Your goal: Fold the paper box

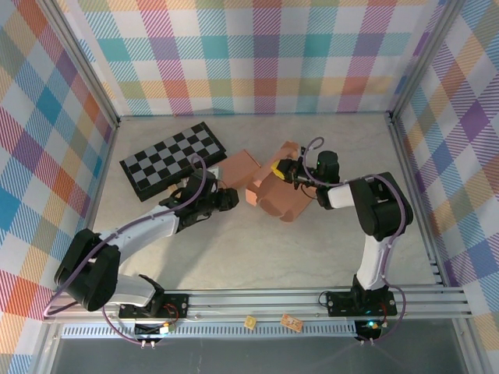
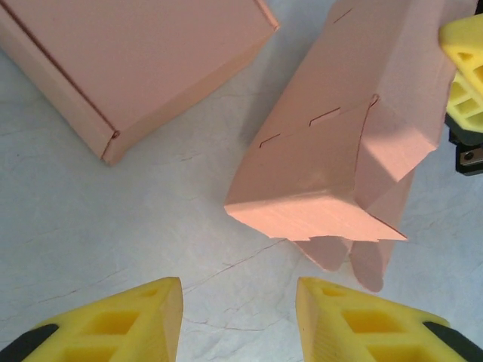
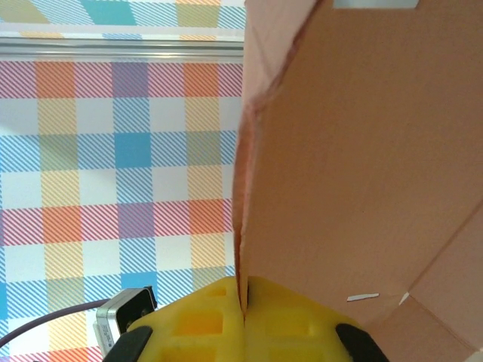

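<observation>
Right wrist: paper box partly beyond frame

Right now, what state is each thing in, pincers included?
half-folded box, partly folded, flaps loose, held by one wall
second box, closed, lying flat
checkerboard, lying flat, squares up
left pincer, open, empty
right pincer, shut on a wall of the half-folded box

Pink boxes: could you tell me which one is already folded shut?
The left box, beside the chessboard; the other box, pinched by the right gripper, has loose flaps.
</observation>
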